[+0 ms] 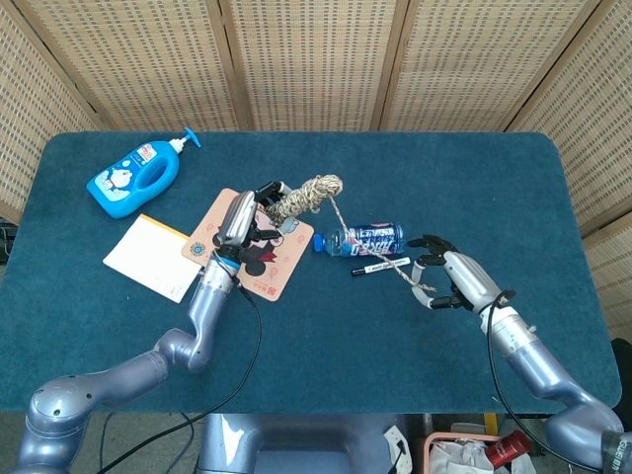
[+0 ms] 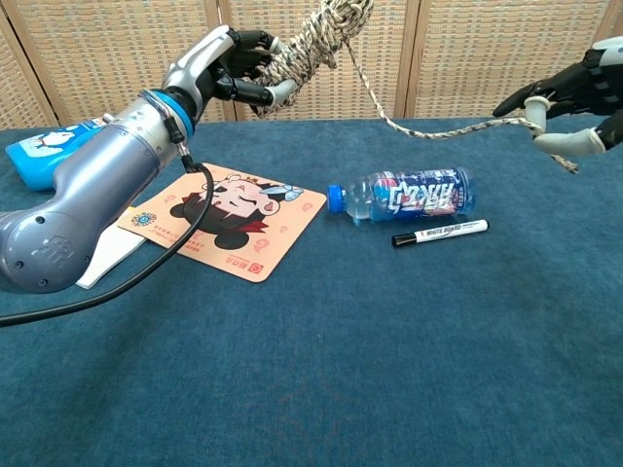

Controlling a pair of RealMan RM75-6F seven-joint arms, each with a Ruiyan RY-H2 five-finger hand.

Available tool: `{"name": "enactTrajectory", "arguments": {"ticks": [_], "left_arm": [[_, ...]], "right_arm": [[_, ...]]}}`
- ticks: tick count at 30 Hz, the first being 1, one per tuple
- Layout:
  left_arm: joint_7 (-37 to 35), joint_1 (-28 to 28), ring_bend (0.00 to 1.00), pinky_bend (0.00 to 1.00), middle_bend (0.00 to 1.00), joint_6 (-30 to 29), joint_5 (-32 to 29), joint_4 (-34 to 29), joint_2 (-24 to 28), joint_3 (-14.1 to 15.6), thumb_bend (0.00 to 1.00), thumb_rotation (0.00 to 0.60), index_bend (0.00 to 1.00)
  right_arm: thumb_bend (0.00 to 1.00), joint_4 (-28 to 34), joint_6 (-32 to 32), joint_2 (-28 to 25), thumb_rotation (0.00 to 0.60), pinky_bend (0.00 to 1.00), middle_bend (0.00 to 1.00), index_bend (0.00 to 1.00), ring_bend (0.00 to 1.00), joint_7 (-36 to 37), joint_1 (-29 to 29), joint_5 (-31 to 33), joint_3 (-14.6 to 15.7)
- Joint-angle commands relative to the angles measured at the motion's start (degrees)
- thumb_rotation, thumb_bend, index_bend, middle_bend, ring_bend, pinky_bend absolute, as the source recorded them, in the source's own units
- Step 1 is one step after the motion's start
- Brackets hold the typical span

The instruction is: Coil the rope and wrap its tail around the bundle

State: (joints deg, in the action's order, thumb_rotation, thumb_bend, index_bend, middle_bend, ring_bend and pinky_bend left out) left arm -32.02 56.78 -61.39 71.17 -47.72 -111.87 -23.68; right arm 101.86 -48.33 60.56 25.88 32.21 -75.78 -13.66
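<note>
Rope point(image 1: 308, 197) held above blue table point(image 1: 326, 336), wicker screens point(image 1: 306, 59) behind

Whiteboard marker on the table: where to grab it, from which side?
Grip the marker mid-barrel, coming from above. It lies flat on the table, its long sides clear, though the bottle sits close behind, so close the fingers across the barrel.

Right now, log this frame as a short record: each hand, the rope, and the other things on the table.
left hand: holds the coiled rope bundle above the table
right hand: pinches the rope tail, drawn taut
wrapping: tail not yet around the bundle
on table: water bottle, marker, cartoon mat, blue pump bottle, notepad
</note>
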Motion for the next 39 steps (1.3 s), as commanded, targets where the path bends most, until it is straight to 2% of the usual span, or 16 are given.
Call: {"name": "enactTrajectory", "arguments": {"ticks": [1, 10, 19, 22, 27, 30, 34, 39], "left_arm": [[1.5, 0.9, 0.45, 0.53, 0.52, 0.2, -0.4, 1.2, -1.1, -0.6, 0.81, 0.6, 0.63], [5.8, 1.6, 0.45, 0.53, 0.52, 0.5, -0.9, 1.7, -2.4, -0.5, 0.81, 0.6, 0.63], [7.5, 1.3, 0.45, 0.53, 0.52, 0.6, -0.1, 2.6, -2.7, 0.6, 0.81, 0.6, 0.63], [7.8, 1.2, 0.45, 0.53, 0.52, 0.5, 0.7, 2.9, -2.9, 1.4, 0.81, 0.6, 0.63], [9.4, 1.0, 0.45, 0.53, 0.52, 0.8, 2.4, 3.5, -3.0, 3.5, 0.81, 0.6, 0.63], [13.3, 1.2, 0.45, 0.53, 0.52, 1.3, 5.2, 4.1, -2.5, 6.7, 0.81, 0.6, 0.63], [14.8, 1.0, 0.45, 0.53, 0.52, 1.5, 5.7, 3.4, -2.7, 7.4, 0.82, 0.6, 0.63], [15.7, 1.0, 0.45, 0.53, 0.52, 1.9, 6.0, 3.0, -2.9, 7.7, 0.82, 0.6, 0.63]], "right_arm": [[0.52, 0.0, -2.6, -0.9, 0.6, 0.0, 0.14, 0.72, 0.0, 2.5, -0.7, -5.6, 1.0], [0.52, -1.2, -10.1, -1.9, 0.6, 0.0, 0.14, 0.72, 0.0, 5.8, 0.4, -17.7, 1.8], [0.52, 1.5, -12.0, -3.1, 0.6, 0.0, 0.14, 0.72, 0.0, 4.0, 3.5, -20.2, 0.3], [0.52, 3.2, -11.2, -2.8, 0.6, 0.0, 0.14, 0.72, 0.0, 2.4, 5.0, -18.6, -0.7], [0.52, 6.1, -9.4, -1.2, 0.6, 0.0, 0.14, 0.72, 0.0, 1.7, 7.9, -12.6, -3.7], [0.52, 7.5, -7.3, 0.0, 0.6, 0.0, 0.14, 0.72, 0.0, 1.7, 11.2, -6.4, -7.5], [0.52, 9.6, -5.0, 0.4, 0.6, 0.0, 0.14, 0.72, 0.0, 0.1, 14.1, 1.8, -11.0], [0.52, 11.2, -4.1, 0.4, 0.6, 0.0, 0.14, 0.72, 0.0, -2.4, 16.4, 7.9, -13.3]]}}
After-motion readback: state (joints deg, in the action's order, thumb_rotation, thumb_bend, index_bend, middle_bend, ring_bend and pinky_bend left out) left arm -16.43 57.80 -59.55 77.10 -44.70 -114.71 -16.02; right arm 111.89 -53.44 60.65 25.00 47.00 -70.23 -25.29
